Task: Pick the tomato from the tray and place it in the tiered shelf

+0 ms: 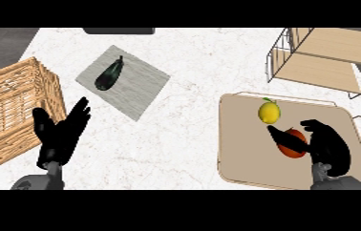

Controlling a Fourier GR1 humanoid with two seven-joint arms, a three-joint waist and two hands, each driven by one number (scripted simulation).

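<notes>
Tomato (291, 144) on tray (236, 144), right hand (321, 141) fingers (282, 137) open over it, lemon (269, 112) just beyond fingertips. We judge grasp not yet made; lift, carry to tiered shelf (317, 53) remain. Left hand (60, 132) resting on bench (190, 125), fingers straight.

Desk (197, 130): white marbled top, evenly lit, fills nearly the whole view. Dark grey floor strip (15, 41) shows past the far-left corner. Dark rectangular fixture (118, 30) at the far edge (identity unclear). Wicker basket (21, 101) sits at the left edge.
</notes>
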